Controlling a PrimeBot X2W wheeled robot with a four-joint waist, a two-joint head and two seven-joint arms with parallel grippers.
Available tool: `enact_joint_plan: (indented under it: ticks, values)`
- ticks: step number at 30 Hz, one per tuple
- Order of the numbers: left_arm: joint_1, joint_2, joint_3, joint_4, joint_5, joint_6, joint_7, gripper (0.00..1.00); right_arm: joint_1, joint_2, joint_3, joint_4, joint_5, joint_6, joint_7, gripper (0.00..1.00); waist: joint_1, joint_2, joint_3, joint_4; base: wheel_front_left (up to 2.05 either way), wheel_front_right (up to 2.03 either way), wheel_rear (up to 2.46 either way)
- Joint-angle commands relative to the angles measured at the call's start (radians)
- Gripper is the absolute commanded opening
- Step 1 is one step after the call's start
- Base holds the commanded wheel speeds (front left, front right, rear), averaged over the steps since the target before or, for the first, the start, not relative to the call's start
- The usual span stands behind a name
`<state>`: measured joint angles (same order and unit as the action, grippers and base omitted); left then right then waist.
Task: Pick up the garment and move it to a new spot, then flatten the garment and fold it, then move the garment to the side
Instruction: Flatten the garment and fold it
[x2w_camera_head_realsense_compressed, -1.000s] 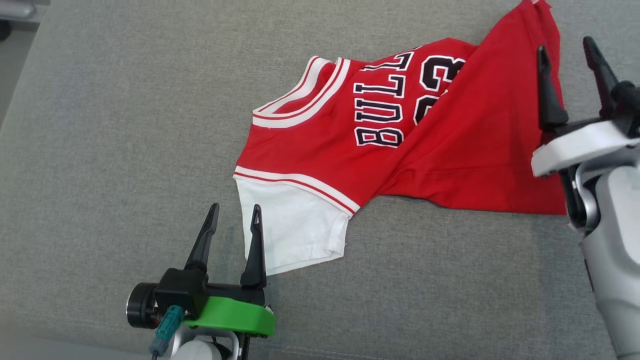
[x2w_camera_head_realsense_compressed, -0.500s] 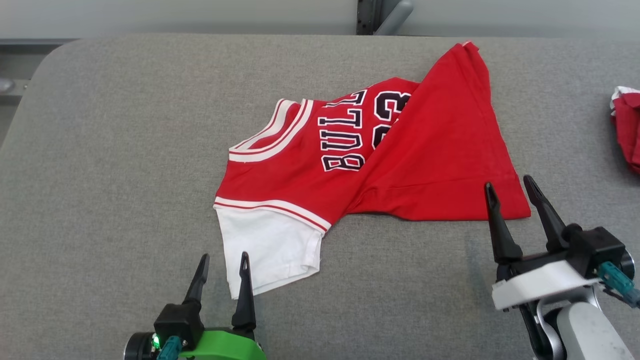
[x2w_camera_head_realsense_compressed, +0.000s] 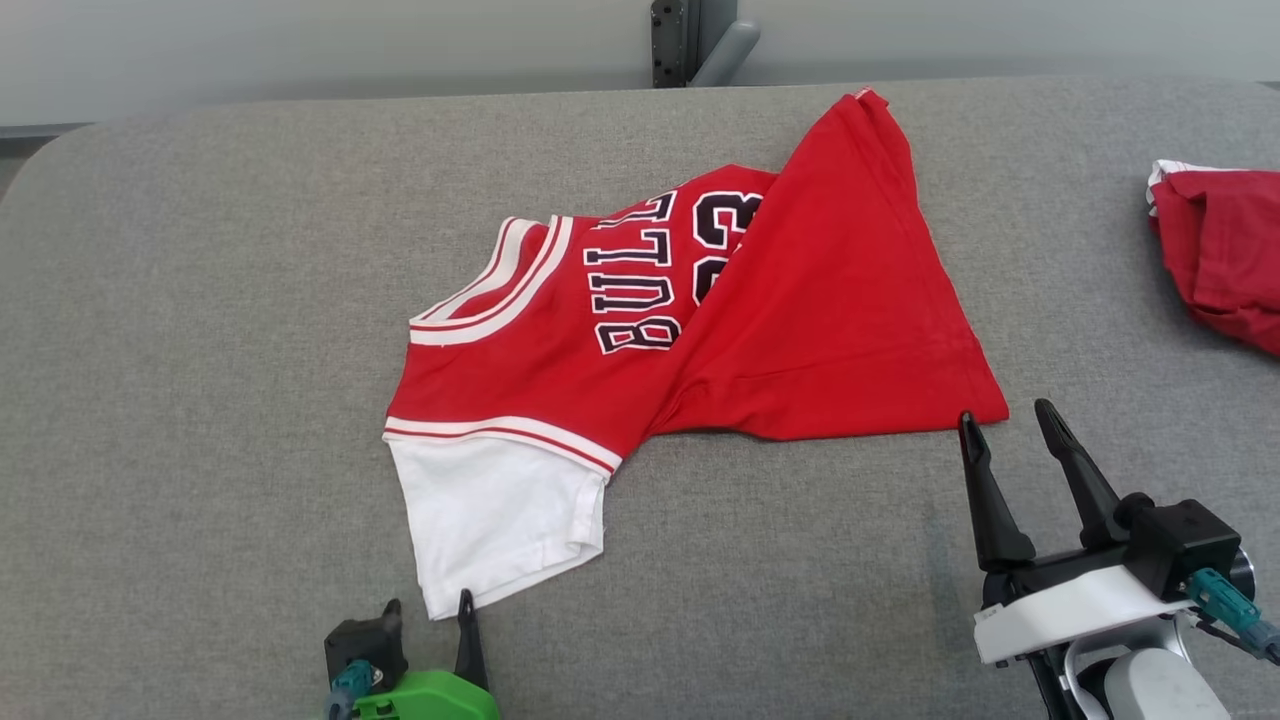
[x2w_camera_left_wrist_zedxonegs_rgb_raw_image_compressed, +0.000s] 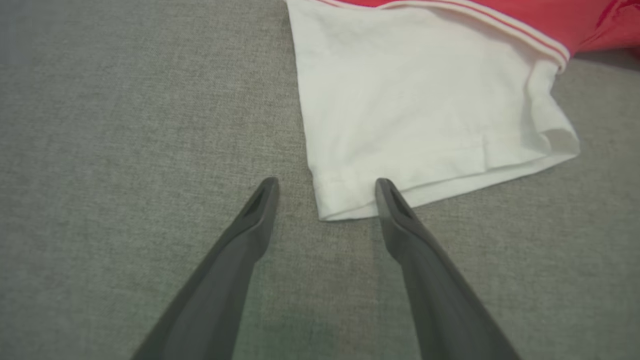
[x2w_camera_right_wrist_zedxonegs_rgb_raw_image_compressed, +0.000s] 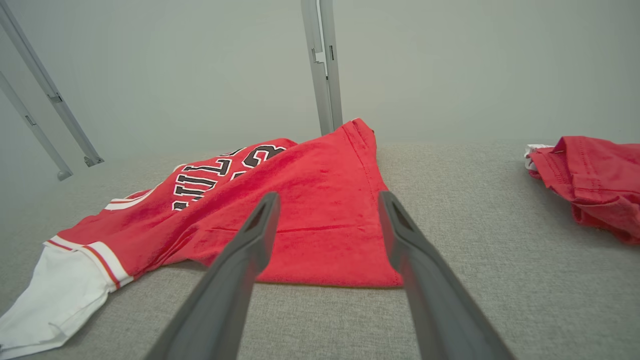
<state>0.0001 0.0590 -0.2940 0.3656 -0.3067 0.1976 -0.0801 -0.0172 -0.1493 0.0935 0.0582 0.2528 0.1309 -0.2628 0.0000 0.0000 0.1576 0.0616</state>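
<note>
While the shirt (x2w_camera_head_realsense_compressed: 700, 330) is lying half folded over itself in the middle of the grey surface (x2w_camera_head_realsense_compressed: 200, 400), the left fingers (x2w_camera_left_wrist_zedxonegs_rgb_raw_image_compressed: 250, 235) are standing wide open and holding nothing. The corner of the white sleeve (x2w_camera_left_wrist_zedxonegs_rgb_raw_image_compressed: 425, 110) is showing between their tips. The right fingers (x2w_camera_head_realsense_compressed: 990, 500) are standing open and empty too, right by the corner of the red hem. Bare surface is stretching out on the left side. Another red cloth (x2w_camera_head_realsense_compressed: 1220, 250) is lying well apart at the right edge.
</note>
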Motion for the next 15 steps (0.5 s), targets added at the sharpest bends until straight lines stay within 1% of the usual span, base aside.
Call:
enact_joint_plan:
  ticks: [1,3,6,7,8,9,10,11,12,15]
  values:
    - [-0.024,0.006,0.005,0.019,0.002,0.014,0.014,1.0,-0.012,-0.004,0.006,-0.007,0.003,0.0,-0.003,1.0,0.0,0.0,0.012,-0.009,0.0,0.0,0.0]
    - [-0.033,0.005,0.005,0.037,-0.006,0.016,0.026,1.0,-0.013,-0.006,0.009,-0.007,-0.001,0.0,-0.003,1.0,0.0,0.0,0.016,-0.012,0.0,0.0,0.0]
    - [-0.037,0.005,0.002,0.054,-0.017,0.005,0.036,1.0,-0.012,-0.007,0.0,-0.005,0.0,0.0,-0.003,1.0,0.0,0.0,0.021,-0.015,0.0,0.0,0.0]
    - [-0.038,0.005,0.0,0.057,-0.019,0.004,0.033,0.98,-0.01,-0.007,-0.004,-0.004,-0.002,0.0,-0.003,1.0,0.0,0.0,0.022,-0.015,0.0,0.0,0.0]
    - [-0.04,0.005,-0.001,0.058,-0.02,0.002,0.03,0.8,-0.009,-0.007,-0.006,-0.002,-0.004,0.0,-0.003,1.0,0.0,0.0,0.022,-0.015,0.0,0.0,0.0]
    - [-0.04,0.005,-0.001,0.058,-0.02,0.002,0.03,0.8,-0.009,-0.007,-0.006,-0.002,-0.004,0.0,-0.003,1.0,0.0,0.0,0.022,-0.015,0.0,0.0,0.0]
    - [-0.042,0.009,-0.006,0.062,-0.016,-0.002,0.031,0.13,-0.007,-0.007,-0.007,0.0,-0.005,0.0,-0.003,1.0,0.0,0.0,0.022,-0.015,0.0,0.0,0.0]
    - [-0.042,0.009,-0.009,0.064,-0.014,-0.004,0.032,0.0,-0.006,-0.007,-0.007,0.001,-0.006,0.0,-0.003,1.0,0.0,0.0,0.021,-0.015,0.0,0.0,0.0]
    - [-0.038,0.011,-0.016,0.067,-0.018,-0.012,0.039,0.0,-0.002,-0.009,-0.01,0.001,-0.008,0.0,-0.003,1.0,0.0,0.0,0.02,-0.013,0.0,0.0,0.0]
    - [-0.028,0.018,-0.021,0.052,-0.021,-0.018,0.031,0.0,-0.007,-0.009,-0.021,0.013,-0.003,0.0,-0.003,1.0,0.0,0.0,0.019,-0.007,0.0,0.0,0.0]
